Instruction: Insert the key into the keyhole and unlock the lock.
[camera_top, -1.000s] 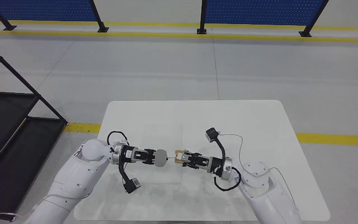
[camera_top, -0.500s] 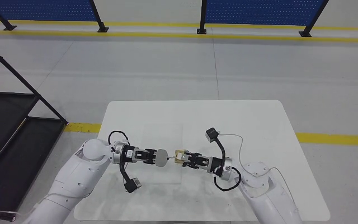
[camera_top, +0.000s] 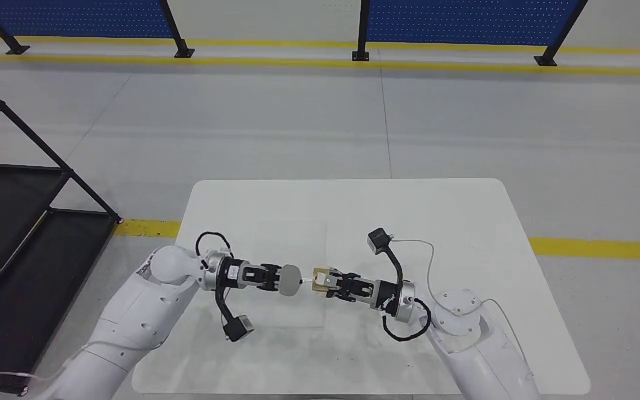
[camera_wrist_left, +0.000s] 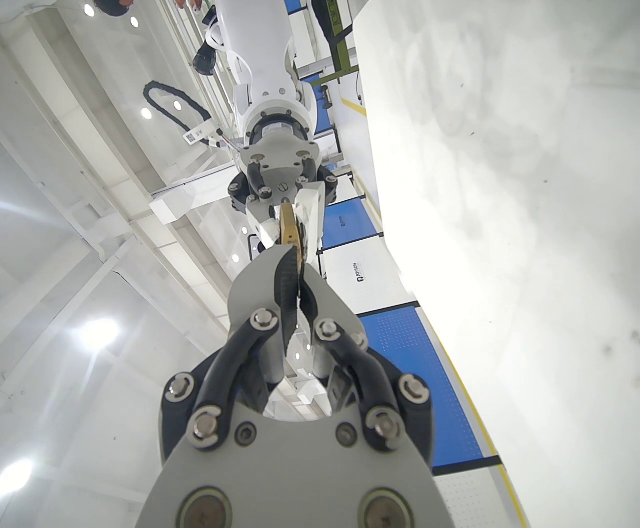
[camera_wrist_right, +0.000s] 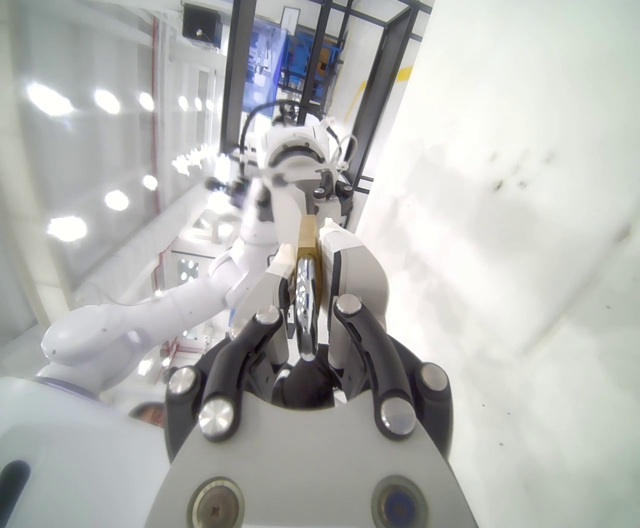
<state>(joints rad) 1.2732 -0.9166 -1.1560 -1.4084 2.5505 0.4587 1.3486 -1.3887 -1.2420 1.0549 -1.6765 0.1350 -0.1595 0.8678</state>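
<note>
One lock (camera_wrist_right: 306, 242), one key (camera_top: 304, 283), two grippers. Both forearms lie level above the white table (camera_top: 450, 220), wrists pointing at each other. The right gripper (camera_top: 324, 284) pinches the brass lock. The left gripper (camera_wrist_left: 296, 267), fingers pressed together, pinches the key, whose tip meets the lock. Whether the tip has entered the keyhole is unclear.

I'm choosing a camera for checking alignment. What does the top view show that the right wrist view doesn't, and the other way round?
Top view adds the white table's full outline and the right arm's wrist with its black cable, both arms meeting tip to tip over the table. Right wrist view adds the silver shackle lying between the right end effector's fingers. Shared: the brass lock clamped in the right end effector, with the left end effector facing it.
</note>
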